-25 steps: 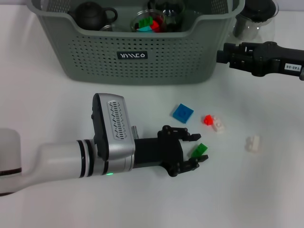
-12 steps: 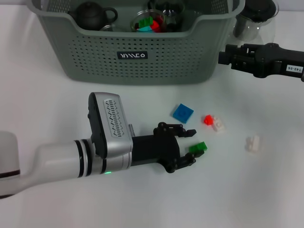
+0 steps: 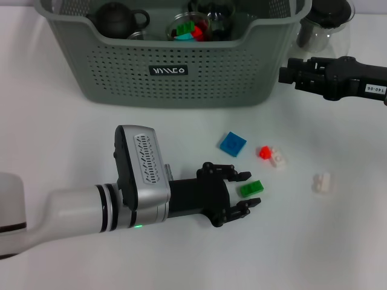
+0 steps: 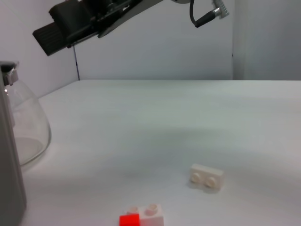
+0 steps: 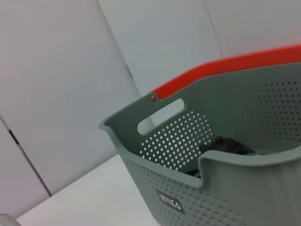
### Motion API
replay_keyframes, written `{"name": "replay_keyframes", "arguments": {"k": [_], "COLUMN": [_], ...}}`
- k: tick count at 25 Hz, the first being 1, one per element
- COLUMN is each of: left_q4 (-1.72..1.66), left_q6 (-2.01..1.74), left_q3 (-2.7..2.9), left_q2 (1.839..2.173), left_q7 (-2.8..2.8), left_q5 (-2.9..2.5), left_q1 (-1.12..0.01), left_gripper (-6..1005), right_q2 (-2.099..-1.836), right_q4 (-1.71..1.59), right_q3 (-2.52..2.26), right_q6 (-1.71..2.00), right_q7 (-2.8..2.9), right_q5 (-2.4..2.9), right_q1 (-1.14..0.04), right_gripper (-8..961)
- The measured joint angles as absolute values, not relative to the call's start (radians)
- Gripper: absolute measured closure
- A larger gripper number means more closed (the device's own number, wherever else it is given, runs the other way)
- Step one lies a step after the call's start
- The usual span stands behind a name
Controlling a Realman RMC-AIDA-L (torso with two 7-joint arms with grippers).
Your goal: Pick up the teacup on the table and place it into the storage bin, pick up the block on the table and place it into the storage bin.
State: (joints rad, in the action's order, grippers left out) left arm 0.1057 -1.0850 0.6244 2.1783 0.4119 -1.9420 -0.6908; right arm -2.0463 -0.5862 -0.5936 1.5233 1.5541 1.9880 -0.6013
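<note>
The small studded green plastic block (image 3: 251, 188) lay on the table between the left gripper's (image 3: 243, 191) spread, empty black fingers.

Storage bin (image 3: 175, 72) open-topped, small blocks (image 3: 272, 156) scattered before it, glass jar beside it

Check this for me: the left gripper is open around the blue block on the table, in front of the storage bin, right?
Not quite. In the head view the left gripper is open around the green block, not the blue block, which lies apart from it, nearer the storage bin. The rest holds: it is on the table in front of the bin.
</note>
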Motion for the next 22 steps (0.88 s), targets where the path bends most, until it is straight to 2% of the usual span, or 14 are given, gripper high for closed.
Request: {"name": "replay_keyframes", "arguments": {"k": [9, 18, 22], "left_q4": [0.106, 0.1, 0.065], "left_q6": [-1.056, -1.073, -1.155], "left_q3": [0.622, 0.609, 0.622], "left_q2": [2.178, 2.178, 2.166], "left_q7": [0.397, 0.386, 0.465], "left_q5": [-1.94, -1.936, -1.946], "left_q1": [-0.689, -0.674, -0.665], "left_gripper": [531, 695, 766], "right_q2": [-2.046, -2.046, -2.046], "right_q4": [-0.586, -0.588, -0.591], "right_q3": [-0.594, -0.594, -0.594], "right_q6": [1.523, 1.523, 1.523], "right_q7": [1.552, 1.554, 1.555], "right_q5": [1.988, 1.988, 1.988], "right_q1": [-0.601, -0.601, -0.6], "right_gripper": [528, 528, 528]}}
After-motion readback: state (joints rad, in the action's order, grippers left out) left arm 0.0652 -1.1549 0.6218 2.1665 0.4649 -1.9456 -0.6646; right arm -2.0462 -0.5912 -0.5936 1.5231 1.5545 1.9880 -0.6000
